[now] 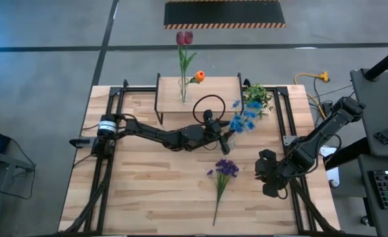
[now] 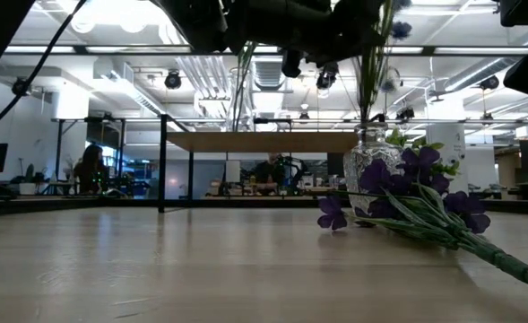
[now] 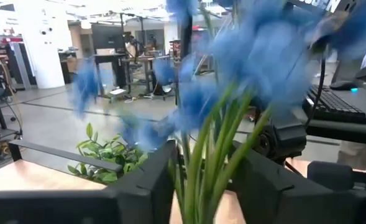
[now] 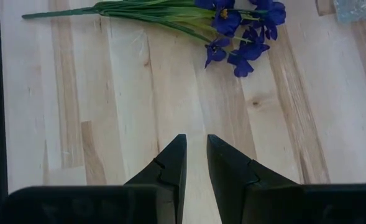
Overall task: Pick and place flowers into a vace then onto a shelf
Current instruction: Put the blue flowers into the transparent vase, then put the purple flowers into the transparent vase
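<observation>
The left end effector (image 1: pixel 228 133) sits near the middle of the tabletop (image 1: pixel 147 197), a little toward the right edge, just in front of the shelf (image 1: pixel 213 84), and its fingers (image 3: pixel 148 180) are opening around the green stems of the blue spray (image 1: pixel 245 117), whose blossoms fan out toward the back right, up against the small leafy potted plant (image 1: pixel 258 97). From the left wrist view the stems stand up between the fingers, so the spray's long axis looks close to upright, tilted a bit. The glass vase (image 1: pixel 183 92) stands on the shelf's wood top, to the back and left of that end effector, with a dark red tulip (image 1: pixel 184 38) and an orange bud (image 1: pixel 198 76) already in it; I'd judge the coming move turns on leaving the blue spray's stems where they already stand, in a second glass vase on the tabletop. The right end effector (image 1: pixel 267 172) waits near the right edge, its fingers (image 4: pixel 170 165) a narrow gap apart and holding nothing. The purple bunch (image 1: pixel 225 168) lies flat just to its left, stem running toward the front edge, so the right arm is the nearer one for it.
</observation>
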### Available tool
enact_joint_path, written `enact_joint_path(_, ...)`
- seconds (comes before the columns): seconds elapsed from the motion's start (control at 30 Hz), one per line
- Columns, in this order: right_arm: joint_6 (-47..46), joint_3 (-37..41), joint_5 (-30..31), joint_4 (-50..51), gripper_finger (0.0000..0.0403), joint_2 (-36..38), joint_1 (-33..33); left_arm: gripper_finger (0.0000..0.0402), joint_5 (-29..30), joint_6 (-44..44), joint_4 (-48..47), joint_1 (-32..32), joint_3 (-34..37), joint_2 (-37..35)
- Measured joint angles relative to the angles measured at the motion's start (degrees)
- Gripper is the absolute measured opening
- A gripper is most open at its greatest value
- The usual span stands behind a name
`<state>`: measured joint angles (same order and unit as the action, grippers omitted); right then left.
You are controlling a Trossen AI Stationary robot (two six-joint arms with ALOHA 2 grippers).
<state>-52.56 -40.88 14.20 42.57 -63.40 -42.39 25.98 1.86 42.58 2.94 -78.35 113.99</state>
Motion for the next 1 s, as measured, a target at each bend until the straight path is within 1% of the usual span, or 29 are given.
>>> enact_joint_path(0.17,0.0,0.0,0.0,-0.1,0.0056,0.0,0.0,0.0160,0.0,-0.1,0.0,0.0,0.0,0.0)
enact_joint_path(0.43,-0.4,0.0,-0.1,-0.1,0.0056,0.0,-0.6,0.0165,-0.2,0.0,-0.9,0.7,-0.1,-1.0)
enact_joint_path(0.57,-0.4,0.0,-0.1,0.0,0.0056,0.0,-1.0,0.0165,-0.2,0.0,-5.8,1.0,-0.1,-3.0)
enact_joint_path(0.8,0.2,0.2,-0.1,0.1,0.0056,0.0,-1.0,0.0165,-0.2,-0.5,-17.2,1.5,-0.2,-7.2)
enact_joint_path(0.87,0.4,0.4,0.0,0.1,0.0056,0.0,-1.0,0.0165,-0.3,-2.7,-21.5,1.8,-0.3,-8.7)
enact_joint_path(1.0,0.7,0.5,1.0,0.2,0.0056,0.0,-1.0,0.0165,-0.7,-10.1,-30.4,2.8,-0.3,-11.2)
